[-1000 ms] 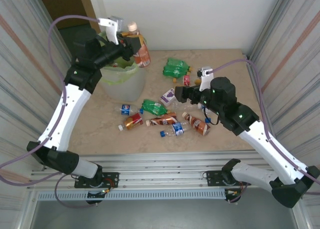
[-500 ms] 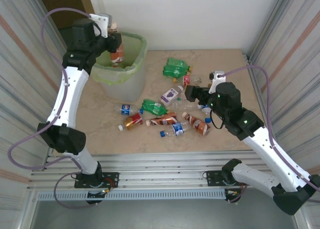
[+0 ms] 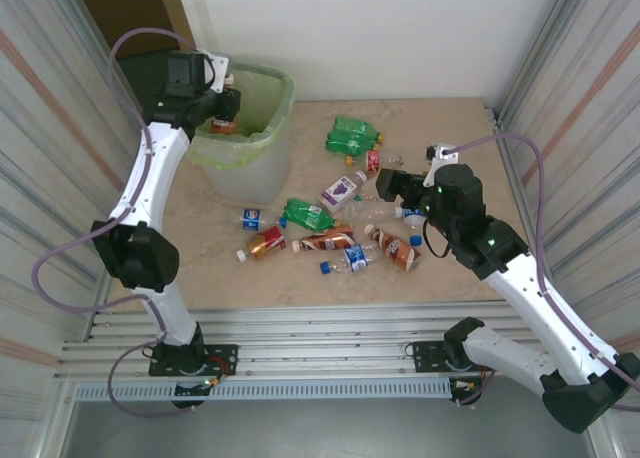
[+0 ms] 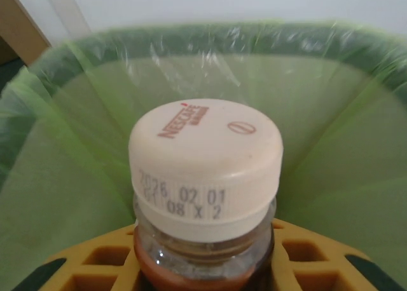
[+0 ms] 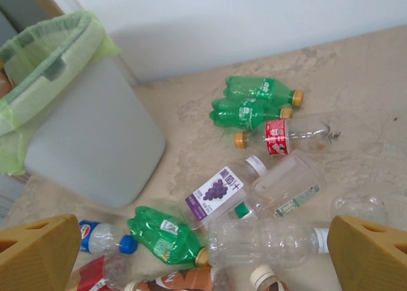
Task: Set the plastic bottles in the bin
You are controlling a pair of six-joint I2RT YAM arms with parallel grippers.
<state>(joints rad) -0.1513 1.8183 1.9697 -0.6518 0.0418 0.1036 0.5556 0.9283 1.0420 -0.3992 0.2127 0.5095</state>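
Nescafé bottle (image 4: 205, 170): neck clamped in left gripper (image 3: 222, 110), carried in the last second from above the rim down into the bin (image 3: 278, 90) mouth, release pending; right gripper (image 3: 390, 185) gaping, empty, above remaining bottles (image 3: 325, 241) strewn on the desk (image 3: 450, 128).

Premises are presenting as a robotics lab test cell: left arm (image 3: 150, 178) and right arm (image 3: 520, 278) are standing bolted to aluminium rails (image 3: 320, 350), and ribbed panels (image 3: 580, 58) are enclosing the table (image 3: 450, 128).

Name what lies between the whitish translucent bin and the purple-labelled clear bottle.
Only bare beige tabletop, in the right wrist view, between whitish bin and purple-labelled bottle.
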